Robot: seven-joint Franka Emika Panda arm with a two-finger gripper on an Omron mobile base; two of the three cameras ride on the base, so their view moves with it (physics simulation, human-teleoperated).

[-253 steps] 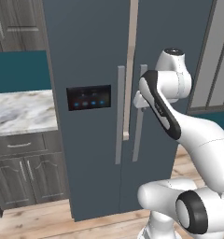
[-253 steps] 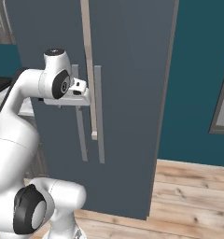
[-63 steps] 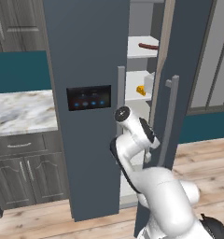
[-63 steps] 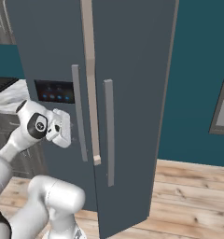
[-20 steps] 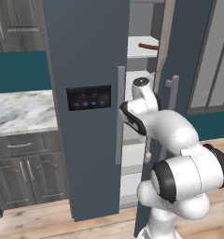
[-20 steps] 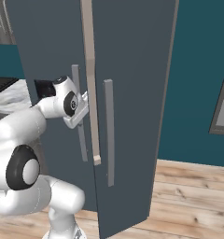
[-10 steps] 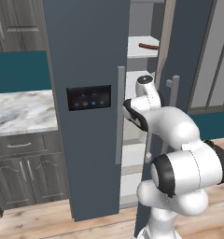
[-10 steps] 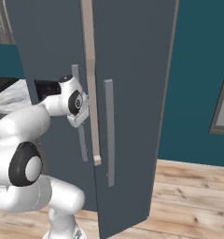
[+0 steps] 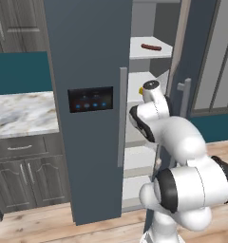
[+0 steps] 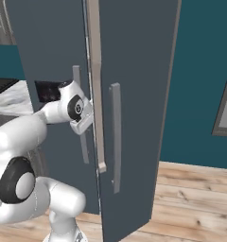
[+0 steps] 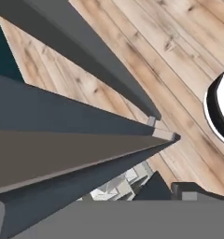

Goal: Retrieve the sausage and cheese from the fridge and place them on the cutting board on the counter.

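The sausage (image 9: 151, 47) lies across the fridge (image 9: 92, 57) top shelf, above and right of the hand (image 10: 82, 122) at the door edge; whether its fingers are parted can't be told.

The white arm folds upward, elbow bent sharply, with the gripper (image 10: 85, 120) pointing down; whether its fingers are parted cannot be made out.

A glossy white robot arm (image 9: 182, 156) built from rounded, bulbous segments. Dark grey to black rings mark the joints between segments, the largest a wide black band around the lower body. A round dark cap sits on the wrist joint (image 10: 75, 108). The hand block is white.
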